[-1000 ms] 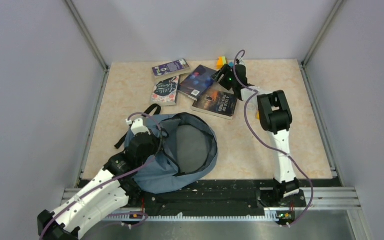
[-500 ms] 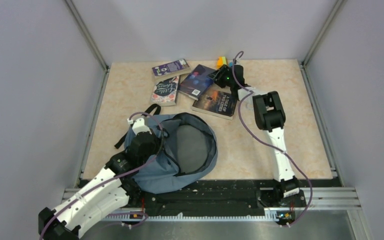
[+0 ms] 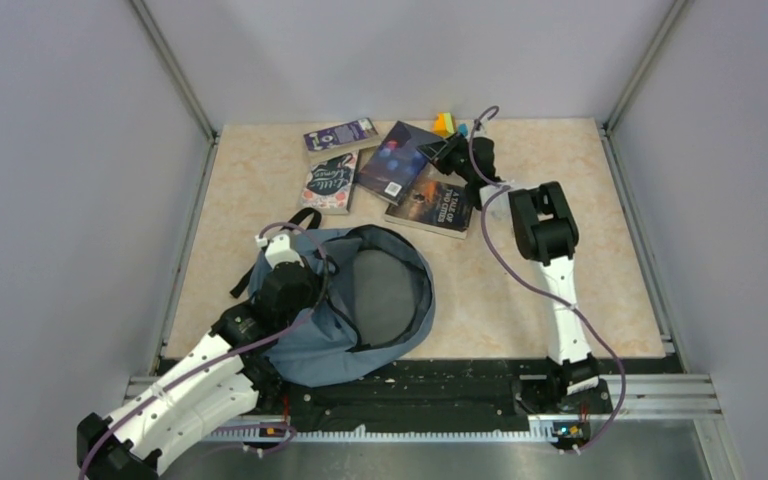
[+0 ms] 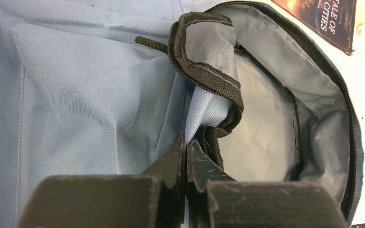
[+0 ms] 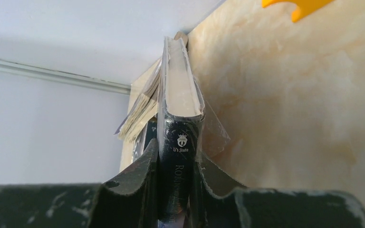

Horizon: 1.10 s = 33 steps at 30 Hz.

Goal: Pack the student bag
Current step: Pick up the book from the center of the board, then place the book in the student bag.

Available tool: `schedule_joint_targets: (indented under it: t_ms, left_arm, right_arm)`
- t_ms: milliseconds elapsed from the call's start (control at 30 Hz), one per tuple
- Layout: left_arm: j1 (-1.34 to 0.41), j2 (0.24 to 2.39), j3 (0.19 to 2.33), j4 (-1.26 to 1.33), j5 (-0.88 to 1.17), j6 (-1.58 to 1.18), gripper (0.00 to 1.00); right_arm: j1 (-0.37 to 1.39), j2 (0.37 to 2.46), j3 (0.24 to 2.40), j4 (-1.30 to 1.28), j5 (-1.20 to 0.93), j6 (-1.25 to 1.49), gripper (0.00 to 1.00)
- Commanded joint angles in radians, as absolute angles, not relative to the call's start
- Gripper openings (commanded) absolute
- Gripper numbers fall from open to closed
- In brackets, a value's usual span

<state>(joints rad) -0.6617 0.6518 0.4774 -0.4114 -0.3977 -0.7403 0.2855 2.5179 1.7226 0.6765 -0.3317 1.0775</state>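
1. Marbled beige table (image 3: pixel 575 181): this is your whole workspace. In the top view its far edge is 12 o'clock.
2. The student bag (image 3: pixel 330 345) lies at about 7 o'clock, unzipped, with its mouth gaping towards 3 o'clock. Only lining shows inside, so nothing looks packed yet.
3. Four books cluster at 12 o'clock, close to the bag: the Two Cities book (image 3: pixel 430 203), the floral book (image 3: pixel 330 182), the purple book (image 3: pixel 341 134) and the dark blue book (image 3: pixel 395 160).
4. Your right gripper (image 5: pixel 177 154) is clenched on the dark blue book's spine. I judge this the first load, with three books left after it.
5. Your left gripper (image 4: pixel 186 145) has its jaws pressed together at the bag's zipper rim, seemingly pinching it to hold the mouth open.
6. A yellow object (image 3: pixel 443 122) sits at 12 o'clock, too small to identify.
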Motion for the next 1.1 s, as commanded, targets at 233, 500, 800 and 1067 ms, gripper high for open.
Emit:
schedule_joint_targets:
  t_ms: [233,500,800,1067]
  left_arm:
    - [-0.655,0.585,0.543,-0.37,-0.412,-0.654,0.0]
    - [-0.654,0.552,0.564,-0.408,-0.428,-0.636,0.0]
    - [-0.653,0.476,0.566,-0.403,-0.433,-0.584,0.0]
    - [-0.654,0.475,0.575,-0.392,-0.416,-0.56,0.0]
  right_arm:
    - [0.267,2.071,1.283,0.934,-0.285,0.918,0.0]
    - [0.263,1.81,1.087,0.899,-0.222,0.822,0.0]
    - [0.265,1.457,0.906,0.816,-0.244,0.825,0.0]
    - [0.351,1.182,0.777,0.635,-0.251,0.818,0.0]
